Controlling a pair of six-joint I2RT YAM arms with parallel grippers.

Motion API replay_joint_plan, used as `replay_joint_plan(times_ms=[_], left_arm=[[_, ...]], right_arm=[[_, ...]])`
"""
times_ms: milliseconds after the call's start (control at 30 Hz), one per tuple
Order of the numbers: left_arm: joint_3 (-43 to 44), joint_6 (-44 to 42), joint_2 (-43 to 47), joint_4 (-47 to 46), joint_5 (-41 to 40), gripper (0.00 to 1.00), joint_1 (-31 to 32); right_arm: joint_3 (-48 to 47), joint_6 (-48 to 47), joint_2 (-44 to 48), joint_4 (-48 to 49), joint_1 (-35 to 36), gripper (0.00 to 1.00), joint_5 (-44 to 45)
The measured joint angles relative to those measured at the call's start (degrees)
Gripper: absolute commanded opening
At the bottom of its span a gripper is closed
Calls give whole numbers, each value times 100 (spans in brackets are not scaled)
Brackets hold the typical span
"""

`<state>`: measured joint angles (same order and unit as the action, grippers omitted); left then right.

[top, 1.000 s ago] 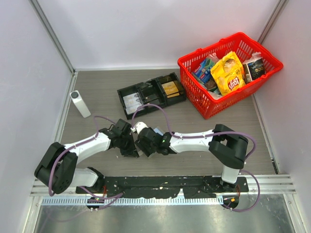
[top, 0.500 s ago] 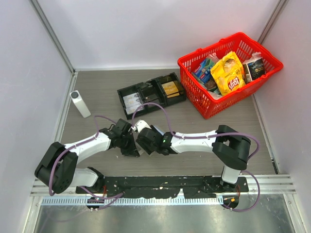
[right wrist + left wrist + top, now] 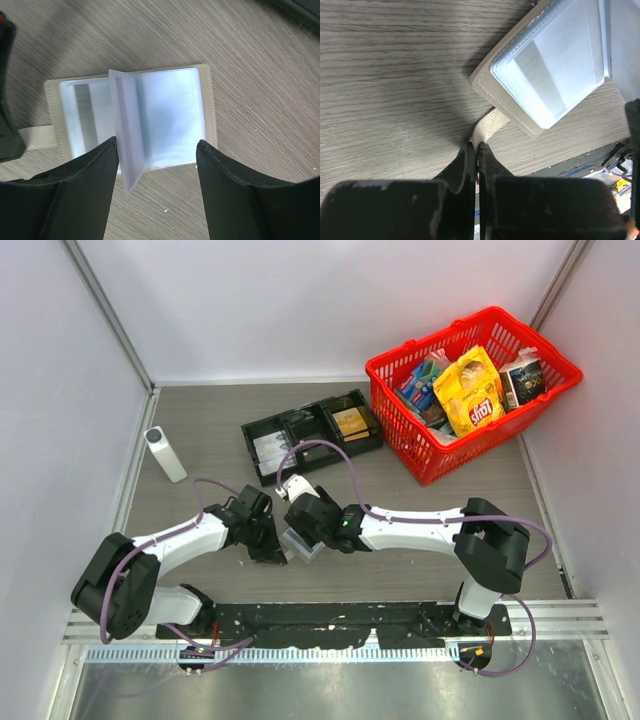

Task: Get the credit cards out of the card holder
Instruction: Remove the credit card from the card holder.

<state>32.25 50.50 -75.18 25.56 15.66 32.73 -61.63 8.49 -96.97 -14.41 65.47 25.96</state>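
Note:
The card holder (image 3: pixel 175 112) lies open like a book on the wooden table, pale cover down, with clear sleeves inside. One sleeve leaf (image 3: pixel 127 145) stands up from the middle. A whitish credit card (image 3: pixel 82 120) with a grey stripe shows through the left sleeve. My right gripper (image 3: pixel 157 142) hangs open over the holder's near edge, with the raised leaf by its left finger. My left gripper (image 3: pixel 475 145) is shut on the holder's closing strap (image 3: pixel 492 122). From above, the holder (image 3: pixel 301 543) sits between the left gripper (image 3: pixel 278 552) and the right gripper (image 3: pixel 303 528).
A long black compartmented tray (image 3: pixel 310 435) lies behind the grippers, with a gold-yellow rectangle (image 3: pixel 352 422) in one compartment. A red basket (image 3: pixel 520 390) of snack packets stands at the back right. A white upright cylinder (image 3: pixel 165 453) stands at the left.
The right gripper has drawn back and up a little, uncovering the open holder beneath it. The left gripper has kept its place on the strap.

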Motion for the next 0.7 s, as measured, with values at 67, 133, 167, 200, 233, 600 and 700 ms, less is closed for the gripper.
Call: replay_joint_plan(times_ms=[67,133,167,200,233,600,700], left_arm=[[-9,0,15,15,0,0,4],[-22,2,42,55,-2,0,4],[-31,0,66,90,-7,0,4],[-39,2,87,127,-17,0,4],[-46,2,107,153,-26,0,7],[162,-129,72,527,-494,3,-63],[481,-306,-184,669,-772,8,-201]], right_arm=[[0,-2,0,-44,-52,70,96],[0,4,0,-94,-151,69,186],[0,26,-2,-131,-223,68,223],[-11,61,-7,-199,-326,68,245],[-44,105,-28,-293,-442,68,262],[-98,365,-22,-358,-868,45,-339],[17,529,138,-127,-953,38,-817]])
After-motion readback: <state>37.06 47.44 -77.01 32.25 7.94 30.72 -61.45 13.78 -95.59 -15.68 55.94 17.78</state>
